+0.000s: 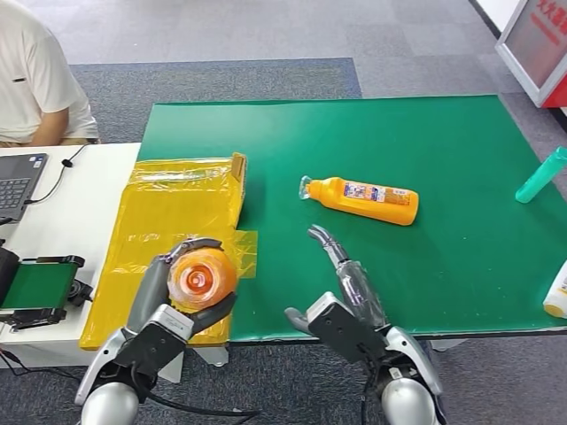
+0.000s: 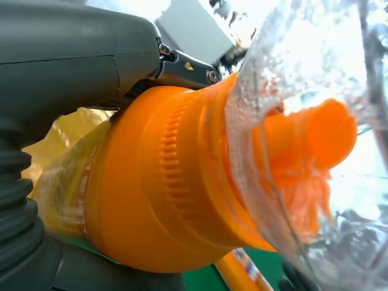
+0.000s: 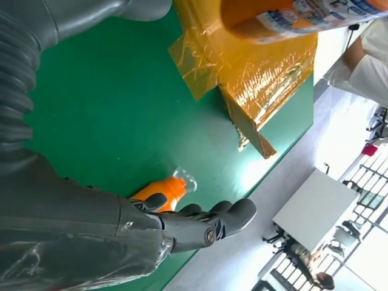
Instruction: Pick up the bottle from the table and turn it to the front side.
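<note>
My left hand grips an orange bottle above the yellow wrapped box, with its clear-capped end pointing up at the head camera. The left wrist view shows that bottle close up under my left hand, orange nozzle inside a clear cap. A second orange bottle lies on its side on the green mat, label up, cap to the left. My right hand hovers open near the mat's front edge, short of that bottle. In the right wrist view my right hand is spread, with the lying bottle beyond it.
A teal bottle lies at the mat's right edge and a white bottle at the front right. On the white table to the left stand a laptop and a small green-belted device. A person sits behind it.
</note>
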Robot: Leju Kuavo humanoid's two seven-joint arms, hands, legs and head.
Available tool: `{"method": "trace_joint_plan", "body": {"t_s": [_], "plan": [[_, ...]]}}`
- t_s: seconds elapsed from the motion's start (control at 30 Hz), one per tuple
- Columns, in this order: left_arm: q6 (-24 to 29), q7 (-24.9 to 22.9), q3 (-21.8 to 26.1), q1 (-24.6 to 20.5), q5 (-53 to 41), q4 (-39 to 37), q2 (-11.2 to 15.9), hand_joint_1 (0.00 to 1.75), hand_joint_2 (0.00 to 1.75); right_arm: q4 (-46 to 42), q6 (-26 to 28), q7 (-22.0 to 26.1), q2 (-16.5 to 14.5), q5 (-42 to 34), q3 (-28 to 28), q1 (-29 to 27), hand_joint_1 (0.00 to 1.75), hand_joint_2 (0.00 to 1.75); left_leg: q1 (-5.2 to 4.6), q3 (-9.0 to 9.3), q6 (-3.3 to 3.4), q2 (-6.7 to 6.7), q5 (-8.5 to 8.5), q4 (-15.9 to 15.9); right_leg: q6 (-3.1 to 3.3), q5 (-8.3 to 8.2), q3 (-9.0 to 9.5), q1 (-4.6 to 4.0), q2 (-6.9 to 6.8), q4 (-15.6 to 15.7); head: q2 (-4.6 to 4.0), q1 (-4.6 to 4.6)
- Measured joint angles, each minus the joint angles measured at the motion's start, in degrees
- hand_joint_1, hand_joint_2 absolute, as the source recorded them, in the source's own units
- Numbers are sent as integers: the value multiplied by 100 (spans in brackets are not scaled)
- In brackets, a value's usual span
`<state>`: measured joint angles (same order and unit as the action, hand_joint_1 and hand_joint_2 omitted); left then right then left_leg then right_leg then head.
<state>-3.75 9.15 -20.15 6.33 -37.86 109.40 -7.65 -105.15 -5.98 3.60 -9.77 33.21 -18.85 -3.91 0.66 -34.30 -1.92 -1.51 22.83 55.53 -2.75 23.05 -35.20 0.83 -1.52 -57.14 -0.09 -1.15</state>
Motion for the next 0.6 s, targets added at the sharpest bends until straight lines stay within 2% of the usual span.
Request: {"method": "trace_joint_plan", "body": {"t_s": [0.27,0.6], "plan": [[132,-3,144,-27,-682,10,-133,175,175,-159,-22,-13,-64,24,207,-132,0,175,0,0,0,0,0,0,0,0,0,0,0,0,0,1],[450,-121,627,-59,-2953,4,-172,175,175,-765,-46,44,-209,324,765,-413,0,175,-1,0,4,0,3,0,0,0,-1,1,0,1,-1,0]]}}
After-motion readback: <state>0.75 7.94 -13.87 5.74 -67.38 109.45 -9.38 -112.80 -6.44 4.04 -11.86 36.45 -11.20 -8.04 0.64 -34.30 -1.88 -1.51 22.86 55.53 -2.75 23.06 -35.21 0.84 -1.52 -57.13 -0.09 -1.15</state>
